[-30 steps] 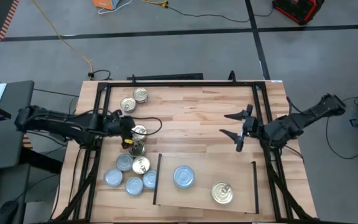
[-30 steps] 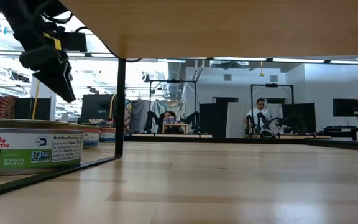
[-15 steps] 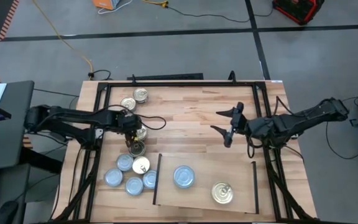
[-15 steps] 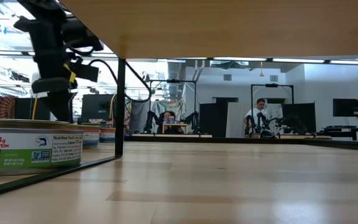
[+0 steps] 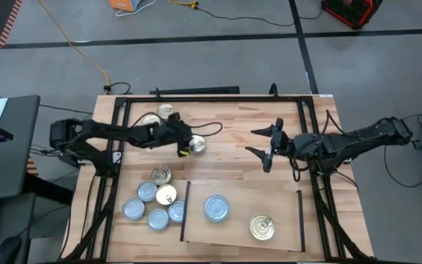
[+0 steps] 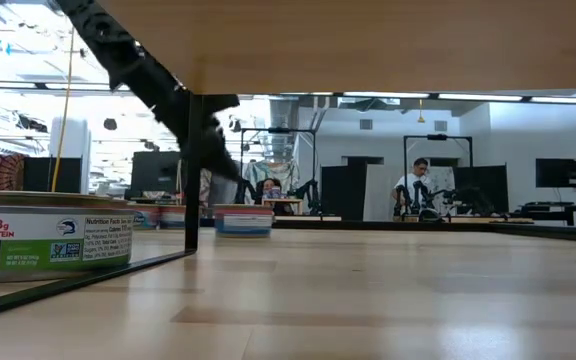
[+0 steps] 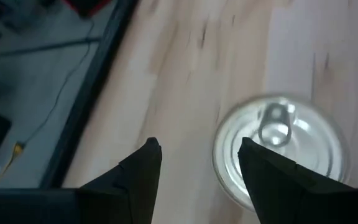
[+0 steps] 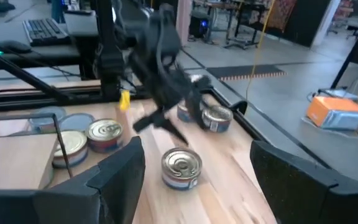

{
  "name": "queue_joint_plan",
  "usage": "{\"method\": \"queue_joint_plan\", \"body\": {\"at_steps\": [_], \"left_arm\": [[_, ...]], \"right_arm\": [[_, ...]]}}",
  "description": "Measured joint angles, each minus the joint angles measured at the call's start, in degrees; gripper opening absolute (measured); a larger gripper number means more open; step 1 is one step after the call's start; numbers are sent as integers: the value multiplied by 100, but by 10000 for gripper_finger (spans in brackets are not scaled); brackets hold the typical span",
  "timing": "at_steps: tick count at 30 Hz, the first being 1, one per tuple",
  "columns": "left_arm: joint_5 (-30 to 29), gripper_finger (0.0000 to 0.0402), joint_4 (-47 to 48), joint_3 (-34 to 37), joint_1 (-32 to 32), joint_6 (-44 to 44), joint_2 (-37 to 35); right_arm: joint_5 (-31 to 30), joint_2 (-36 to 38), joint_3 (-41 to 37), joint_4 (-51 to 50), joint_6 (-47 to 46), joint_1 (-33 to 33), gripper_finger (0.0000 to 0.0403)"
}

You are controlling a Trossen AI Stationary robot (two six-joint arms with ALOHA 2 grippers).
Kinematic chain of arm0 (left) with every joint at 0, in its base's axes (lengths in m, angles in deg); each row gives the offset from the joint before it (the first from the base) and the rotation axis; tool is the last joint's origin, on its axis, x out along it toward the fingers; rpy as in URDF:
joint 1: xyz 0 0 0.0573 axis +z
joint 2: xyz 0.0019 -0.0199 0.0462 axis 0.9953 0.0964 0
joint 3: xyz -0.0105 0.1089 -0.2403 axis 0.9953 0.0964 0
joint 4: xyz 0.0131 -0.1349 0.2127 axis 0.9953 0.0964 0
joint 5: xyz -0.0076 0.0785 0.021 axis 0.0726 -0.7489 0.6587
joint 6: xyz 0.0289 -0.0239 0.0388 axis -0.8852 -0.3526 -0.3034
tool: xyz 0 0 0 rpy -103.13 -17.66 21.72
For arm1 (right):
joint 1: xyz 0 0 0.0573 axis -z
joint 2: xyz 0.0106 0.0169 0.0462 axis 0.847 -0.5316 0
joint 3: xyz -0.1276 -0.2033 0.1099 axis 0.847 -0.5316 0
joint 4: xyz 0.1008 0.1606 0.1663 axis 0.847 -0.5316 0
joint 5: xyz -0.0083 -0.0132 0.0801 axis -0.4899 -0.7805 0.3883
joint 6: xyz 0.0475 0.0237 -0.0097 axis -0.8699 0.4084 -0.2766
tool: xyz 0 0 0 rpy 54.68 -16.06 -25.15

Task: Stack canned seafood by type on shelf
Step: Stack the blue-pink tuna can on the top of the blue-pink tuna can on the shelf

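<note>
Early stage: 2 tins on shelf, rest loose on table.

Shelf (image 5: 240,192) sat at 6 o'clock of the table (image 5: 233,125) w/ one blue-lid tin (image 5: 216,207) and one gold-lid tin (image 5: 261,227) on it, well apart, single layer, nothing stacked yet. Cluster of six tins (image 5: 154,202) lay just off shelf's 9 o'clock edge; two more tins (image 5: 160,116) at approx 11 o'clock near the table's far edge. Left gripper (image 5: 182,147) was open part-way, empty, w/ a lone gold tin (image 5: 195,145) just beside its tips; per wrist cam the tin wasn't between the fingers (image 7: 143,169). Right gripper (image 5: 264,146) hung wide open, empty, over table center-right. Judgement: approx nine tins left to move, plus all sorting/stacking by type.
</note>
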Motion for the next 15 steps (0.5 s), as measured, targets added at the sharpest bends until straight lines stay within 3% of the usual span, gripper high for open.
{"method": "queue_joint_plan", "body": {"at_steps": [4,7,11,15], "left_arm": [[209,205,119,2,9,-61,-522],[546,205,76,57,17,274,-842],[1203,205,-868,582,17,639,-1072],[1355,205,-1824,1293,17,1010,-1268]], "right_arm": [[132,-144,1,-505,-626,171,317],[561,-539,0,-611,-980,482,317],[1224,-1369,0,-174,-1055,1009,317],[1922,-2122,0,748,-1140,1514,317]]}}
